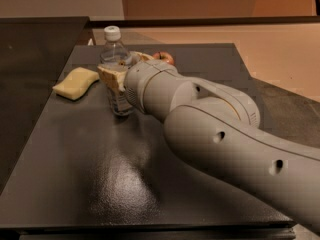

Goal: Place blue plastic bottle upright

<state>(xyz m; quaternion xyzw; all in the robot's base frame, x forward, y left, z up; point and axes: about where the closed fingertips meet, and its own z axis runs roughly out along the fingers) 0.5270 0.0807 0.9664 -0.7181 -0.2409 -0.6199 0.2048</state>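
Note:
The blue plastic bottle (pixel 114 49) stands upright near the far left of the dark table (pixel 85 174). It is clear with a white screw cap (pixel 112 32). My gripper (pixel 118 80) is at the level of the bottle's label and is closed around its middle. One pale finger (pixel 108 77) shows on the bottle's left side; the other is hidden behind the wrist. The bottle's base sits at or just above the table surface. The grey arm reaches in from the lower right.
A yellow sponge (pixel 75 83) lies left of the bottle. A red apple (pixel 165 58) sits behind my wrist, partly hidden. The table's far edge is close behind the bottle, with a tan floor beyond it.

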